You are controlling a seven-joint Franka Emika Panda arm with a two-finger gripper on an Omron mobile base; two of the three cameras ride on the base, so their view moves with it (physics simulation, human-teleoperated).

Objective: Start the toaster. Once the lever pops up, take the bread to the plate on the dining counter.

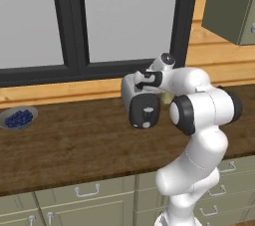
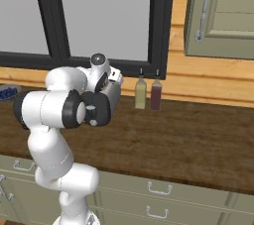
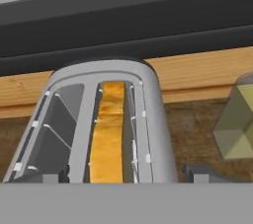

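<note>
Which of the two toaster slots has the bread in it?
In the hand view, the right-hand slot of the toaster holds the bread, golden crust edge up. The left-hand slot shows only wire guides.

Toaster with bread in one slot, on the dark wood worktop.

Toaster [image 1: 141, 101]: rounded silver-grey body, upright, near the back of the worktop [image 1: 74, 145] below the window; its black end face, with a round knob, faces the left base camera. From the hand view the two slots run away from the camera. Bread [image 3: 107, 134]: golden-brown crust edge showing, standing on edge in the right-hand slot as that view shows it; the other slot shows only wire guides. Lever position cannot be told.
</note>
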